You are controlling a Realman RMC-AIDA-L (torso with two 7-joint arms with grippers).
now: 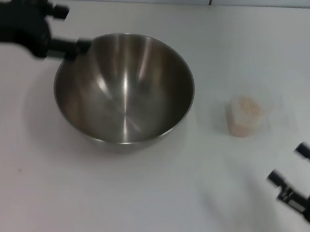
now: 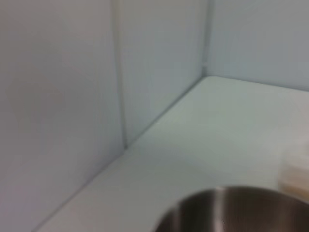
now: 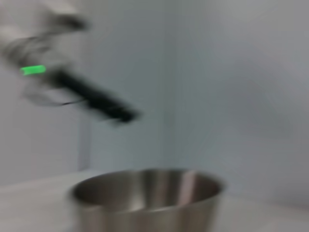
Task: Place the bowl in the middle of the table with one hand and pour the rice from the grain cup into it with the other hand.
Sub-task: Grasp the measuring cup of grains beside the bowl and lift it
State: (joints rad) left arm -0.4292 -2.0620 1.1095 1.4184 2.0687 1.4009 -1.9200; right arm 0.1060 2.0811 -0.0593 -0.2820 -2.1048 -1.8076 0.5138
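Left gripper (image 1: 83,46): at the bowl's far-left rim; fingers visible and opening, so it is releasing. Position suits setting the bowl down.
Bowl (image 1: 124,88): upright and empty on the table (image 1: 144,205), near the middle, ready to receive.
Grain cup (image 1: 248,116): stands right of the bowl, apart from it, holding rice (image 1: 249,108).
Right gripper (image 1: 301,171): spread open, near the cup, holding nothing; likely positioned for pickup.

The white surface (image 1: 133,204) carries two things. The steel bowl (image 1: 124,87) stands left of centre, empty inside. The clear grain cup (image 1: 247,117), holding pale rice (image 1: 249,108), stands to its right, apart from it.
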